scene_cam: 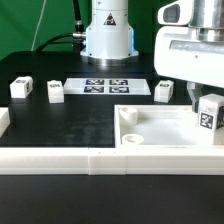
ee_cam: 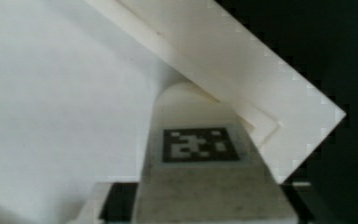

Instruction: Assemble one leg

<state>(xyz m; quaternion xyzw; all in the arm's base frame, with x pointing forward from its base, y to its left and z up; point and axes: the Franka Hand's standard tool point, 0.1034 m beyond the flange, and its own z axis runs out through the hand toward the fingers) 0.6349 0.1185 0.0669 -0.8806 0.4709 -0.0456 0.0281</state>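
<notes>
The hand [scene_cam: 203,103] is clamped on the leg [scene_cam: 208,116], standing in a corner socket at the right of the white panel [scene_cam: 160,130] on the table [scene_cam: 70,115]; turn it to screw it into the socket; release only once seated.

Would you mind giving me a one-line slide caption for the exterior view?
Panda gripper holds a tagged white leg in a corner of the square panel; three loose legs and the marker board lie behind.
</notes>
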